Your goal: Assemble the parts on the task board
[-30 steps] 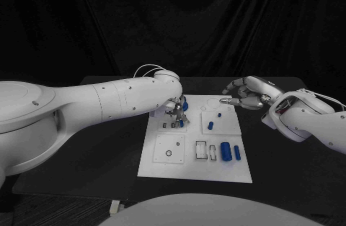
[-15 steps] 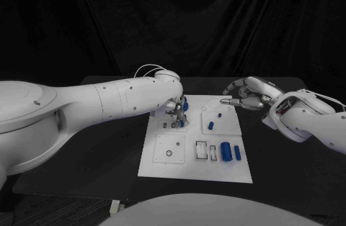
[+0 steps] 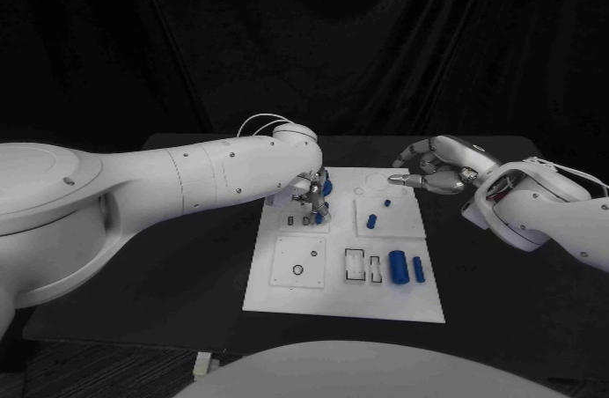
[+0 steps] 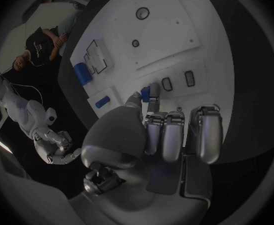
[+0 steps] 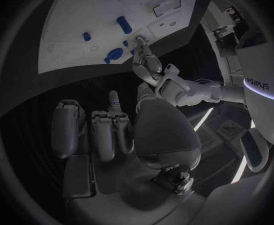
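L hand (image 3: 310, 195): fingertips pinch a small blue part (image 4: 146, 92) and hold it down at the task board (image 3: 333, 301), over the small slots near the board's far-L corner. Another blue piece (image 3: 326, 187) sits just beyond the hand.

R hand (image 3: 431, 171): fingers curled in, nothing in them, hovering at the board's far-R edge.

On the board: short blue peg (image 3: 370, 221) mid-board, R of the L hand; tiny blue stud (image 3: 385, 202) just beyond it; two blue cylinders (image 3: 405, 267) side by side near the board's R edge, near half.
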Robot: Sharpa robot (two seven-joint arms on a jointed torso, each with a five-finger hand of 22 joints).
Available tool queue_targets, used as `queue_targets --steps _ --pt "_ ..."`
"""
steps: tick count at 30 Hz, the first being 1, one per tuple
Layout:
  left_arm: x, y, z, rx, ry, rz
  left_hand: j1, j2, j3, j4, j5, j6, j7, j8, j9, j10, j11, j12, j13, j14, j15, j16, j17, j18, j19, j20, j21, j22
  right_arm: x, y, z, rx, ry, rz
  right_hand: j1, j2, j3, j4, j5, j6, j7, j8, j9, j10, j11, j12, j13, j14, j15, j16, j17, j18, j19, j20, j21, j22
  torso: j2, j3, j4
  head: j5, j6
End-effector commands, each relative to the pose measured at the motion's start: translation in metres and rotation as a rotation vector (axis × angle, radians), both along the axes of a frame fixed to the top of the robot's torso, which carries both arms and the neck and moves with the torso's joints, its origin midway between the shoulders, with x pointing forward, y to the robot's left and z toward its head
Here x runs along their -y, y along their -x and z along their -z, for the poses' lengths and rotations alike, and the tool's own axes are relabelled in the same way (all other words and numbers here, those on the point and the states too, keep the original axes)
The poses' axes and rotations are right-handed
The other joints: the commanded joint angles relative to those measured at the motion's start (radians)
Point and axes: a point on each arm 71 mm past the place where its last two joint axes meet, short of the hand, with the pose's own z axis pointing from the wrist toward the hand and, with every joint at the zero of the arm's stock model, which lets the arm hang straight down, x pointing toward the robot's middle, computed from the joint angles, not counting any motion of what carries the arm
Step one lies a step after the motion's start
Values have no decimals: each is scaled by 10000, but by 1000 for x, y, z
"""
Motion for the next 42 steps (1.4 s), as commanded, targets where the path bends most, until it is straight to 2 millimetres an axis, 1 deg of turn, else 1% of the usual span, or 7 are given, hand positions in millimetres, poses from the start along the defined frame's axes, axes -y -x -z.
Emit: queue_targets --steps 1,4,15,27,31,36,42 --pt "3 1 1 -8 228 104 152 -53 159 -71 77 60 -65 -63 39 1058 -103 -49 2609 1057 -97 27 2629 -31 0 -103 -65 753 1 0 2 -166 91 132 123 -13 -67 -16 38 76 -29 13 -17 1045 101 35 2635 1007 93 -62 2529 84 47 81 -53 1897 -1 -2 -3 13 -2" --pt "3 1 1 -6 231 99 221 -130 316 -165 111 86 -76 -83 85 1058 -117 -49 2609 1057 -111 27 2629 -32 7 -110 -72 760 1 0 2 -175 96 129 151 -9 -70 -19 45 98 -30 22 -17 1045 106 35 2635 1005 97 -66 2524 83 47 85 -53 1897 0 0 -2 36 -2" --pt "-1 1 0 180 316 -95 268 -223 522 -256 179 142 -99 -93 155 1058 -142 -49 2609 1057 -133 27 2629 -35 28 -128 -75 780 2 0 3 -211 120 165 194 -5 -79 -21 53 144 -32 40 -16 1045 116 35 2635 1000 105 -80 2507 90 34 92 -84 1887 -2 1 0 83 -2" --pt "-24 5 -9 581 390 -537 166 -309 679 -216 250 171 -101 -125 211 1058 -150 -49 2609 1057 -147 27 2629 -41 58 -145 -74 807 5 0 3 -227 143 240 208 -5 -83 -21 54 157 -32 44 -16 1045 120 35 2635 994 108 -97 2488 99 16 95 -124 1875 -19 1 6 80 -2" --pt "-31 6 -15 685 352 -625 114 -357 748 -185 265 189 -108 -139 236 1058 -159 -49 2609 1057 -158 27 2629 -44 76 -154 -70 821 5 0 3 -248 151 249 208 -5 -83 -21 54 157 -32 44 -16 1045 120 35 2635 994 108 -97 2488 99 16 95 -124 1875 -28 6 2 126 -2" --pt "-37 9 -18 724 300 -693 33 -415 829 -127 253 191 -106 -171 259 1058 -162 -49 2609 1057 -165 27 2629 -44 87 -162 -76 825 5 0 4 -294 169 258 216 -4 -87 -20 54 162 -31 45 -17 1045 122 35 2635 991 110 -106 2478 102 11 96 -134 1871 -47 26 0 163 -2" --pt "-42 9 -19 756 256 -797 -38 -460 897 -66 231 180 -99 -208 273 1058 -158 -49 2609 1057 -165 27 2629 -43 87 -166 -88 820 4 1 5 -347 184 250 216 -4 -87 -20 54 162 -31 45 -17 1045 122 35 2635 991 110 -106 2478 102 11 96 -134 1871 -36 24 0 213 -2"
